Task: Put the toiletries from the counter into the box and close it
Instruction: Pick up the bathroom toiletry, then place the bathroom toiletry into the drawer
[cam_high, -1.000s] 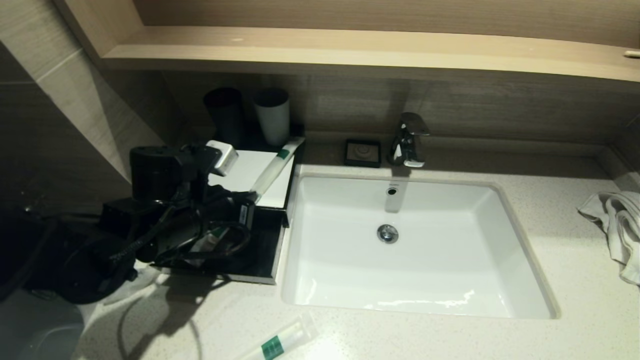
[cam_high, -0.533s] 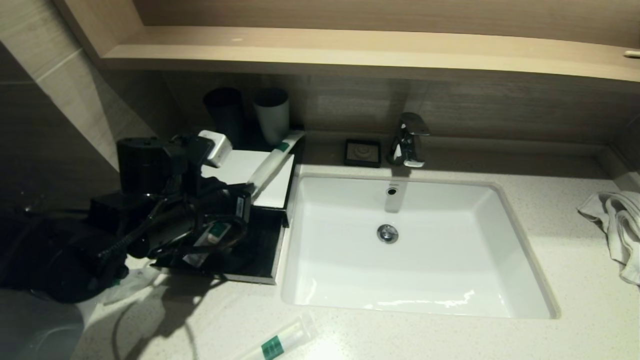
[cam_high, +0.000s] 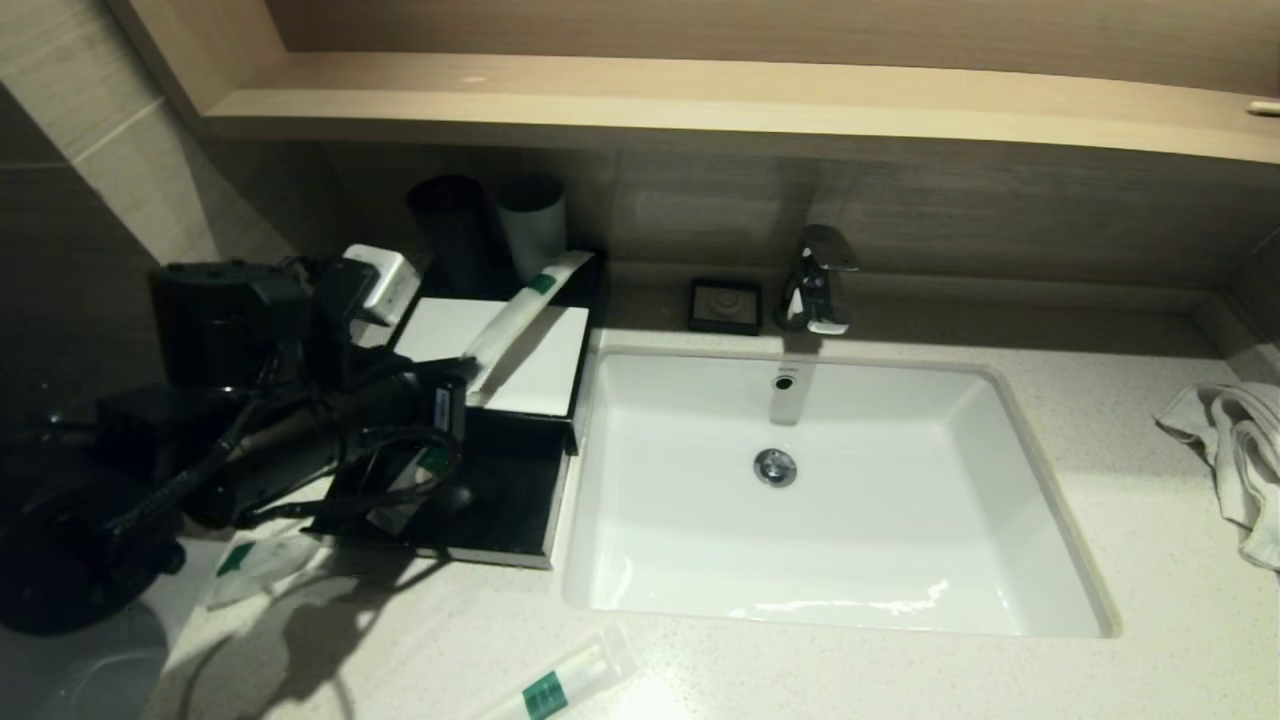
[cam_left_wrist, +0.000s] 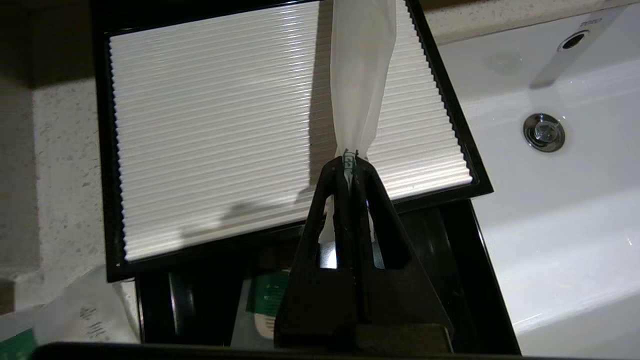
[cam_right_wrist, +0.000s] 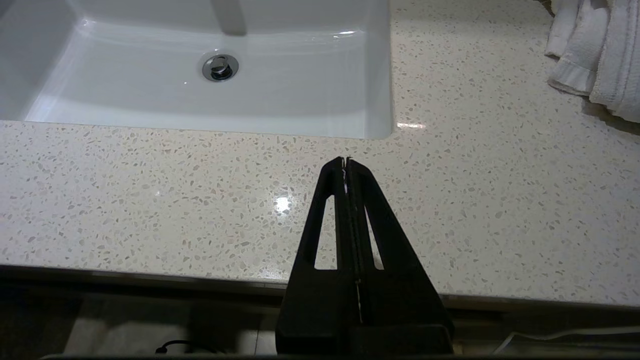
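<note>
While the sink (cam_high: 830, 490) fills most of the counter (cam_high: 1130, 480), our work sits at its left, where the black box (cam_high: 520, 520) has its tray pulled out at the front, its ribbed white lid (cam_high: 530, 360) lying flat. We hold a long wrapped toiletry packet (cam_left_wrist: 361, 75) by one end, the left gripper (cam_left_wrist: 350, 167) pinching it tight above the lid. We judge the packet should swing low over the open tray before release, or its free end may catch the lid. Inside the box lies one green-labelled packet (cam_left_wrist: 267, 300). Another packet (cam_high: 560, 685) waits near the counter's front edge, one more (cam_high: 250, 565) left of the box. The right gripper (cam_right_wrist: 346, 162) idles, pressed together, over bare counter.
</note>
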